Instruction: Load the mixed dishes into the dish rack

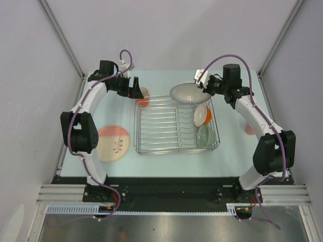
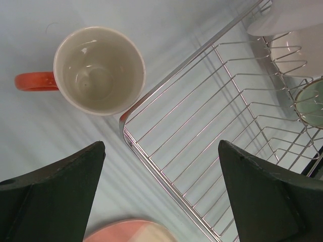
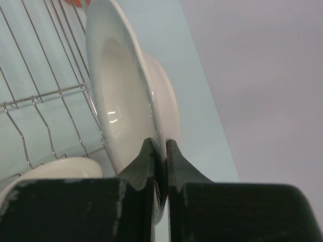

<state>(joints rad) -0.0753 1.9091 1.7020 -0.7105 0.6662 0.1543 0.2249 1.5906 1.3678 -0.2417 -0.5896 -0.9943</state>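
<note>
My right gripper (image 3: 160,143) is shut on the rim of the white plate (image 3: 121,91), holding it over the far right corner of the dish rack (image 1: 166,132). The plate (image 1: 188,93) is tilted. An orange-and-white bowl (image 1: 202,115) and a pale green bowl (image 1: 204,135) stand in the rack's right end. The orange mug (image 2: 98,70) stands upright on the table by the rack's far left corner, handle pointing away from the rack. My left gripper (image 2: 161,148) hovers open above that corner, empty. The pink plate (image 1: 113,143) lies flat left of the rack.
A pink tumbler (image 1: 250,130) shows partly behind the right forearm at the table's right side. Grey walls close in the table on three sides. The rack's left and middle slots (image 2: 202,126) hold nothing.
</note>
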